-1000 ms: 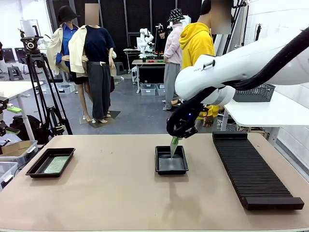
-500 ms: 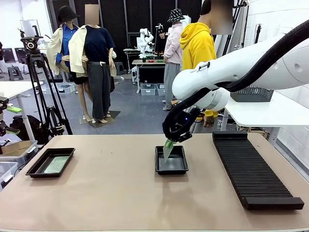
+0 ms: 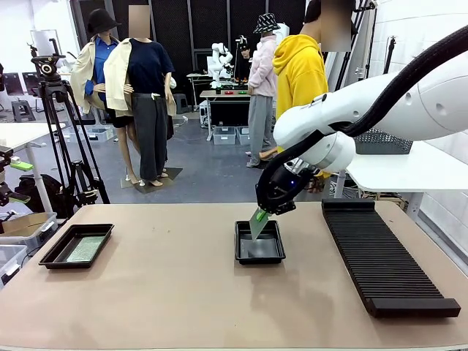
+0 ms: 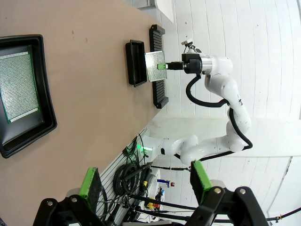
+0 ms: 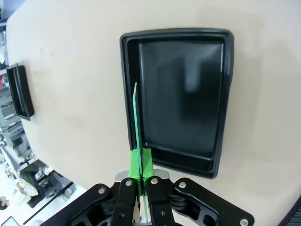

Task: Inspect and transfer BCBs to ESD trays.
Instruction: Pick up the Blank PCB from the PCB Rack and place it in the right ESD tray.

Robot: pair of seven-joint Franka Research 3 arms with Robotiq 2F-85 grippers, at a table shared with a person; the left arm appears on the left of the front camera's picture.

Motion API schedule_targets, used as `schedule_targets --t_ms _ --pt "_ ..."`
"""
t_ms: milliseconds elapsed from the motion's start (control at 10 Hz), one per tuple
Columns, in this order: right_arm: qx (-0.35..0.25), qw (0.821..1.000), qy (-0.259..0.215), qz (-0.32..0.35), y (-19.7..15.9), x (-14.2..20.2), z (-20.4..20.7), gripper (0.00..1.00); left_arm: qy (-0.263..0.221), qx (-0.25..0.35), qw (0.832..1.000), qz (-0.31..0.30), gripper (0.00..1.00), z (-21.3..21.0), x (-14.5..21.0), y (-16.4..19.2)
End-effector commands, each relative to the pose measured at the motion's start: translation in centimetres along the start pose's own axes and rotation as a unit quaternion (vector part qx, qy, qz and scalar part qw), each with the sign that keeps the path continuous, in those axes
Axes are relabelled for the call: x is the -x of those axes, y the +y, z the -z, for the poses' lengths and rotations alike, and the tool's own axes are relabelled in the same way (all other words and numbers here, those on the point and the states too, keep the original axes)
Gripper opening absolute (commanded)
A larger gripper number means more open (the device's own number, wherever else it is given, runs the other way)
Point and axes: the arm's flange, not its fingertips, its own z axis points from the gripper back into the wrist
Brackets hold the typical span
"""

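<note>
Tan counter (image 3: 161, 292), plain matte top, evenly lit. Beyond its far edge: grey floor (image 3: 205, 172). Past the counter's far left corner, a black camera tripod (image 3: 62, 139); a white table (image 3: 18, 134) farther left. Past its far right corner, a second white table (image 3: 398, 172) carrying a grey mesh basket (image 3: 391, 142), with a white wall (image 3: 424, 29) behind. Well beyond the counter: black wall panels (image 3: 208, 22), a small table (image 3: 227, 93), pale bins (image 3: 225, 135) beneath.

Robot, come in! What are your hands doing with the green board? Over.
Right gripper shut on BCB, held on edge above middle ESD tray. Left gripper open, holding nothing. Nothing between BCB and tray.
</note>
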Motion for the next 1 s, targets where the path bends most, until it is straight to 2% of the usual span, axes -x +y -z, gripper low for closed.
schedule_targets --t_ms 0,300,900 --pt "-0.023 1.000 -0.017 0.002 -0.6 -0.9 1.0 0.00 0.004 -0.006 1.000 0.000 1.00 -0.1 0.2 -0.1" --pt "-0.029 0.999 -0.033 0.009 -1.4 -1.5 2.3 0.00 0.004 -0.006 1.000 0.000 1.00 -0.1 0.2 -0.1" --pt "-0.039 0.999 -0.029 -0.004 -2.1 -2.0 5.3 0.00 0.004 -0.006 1.000 0.000 1.00 -0.1 0.2 -0.1"
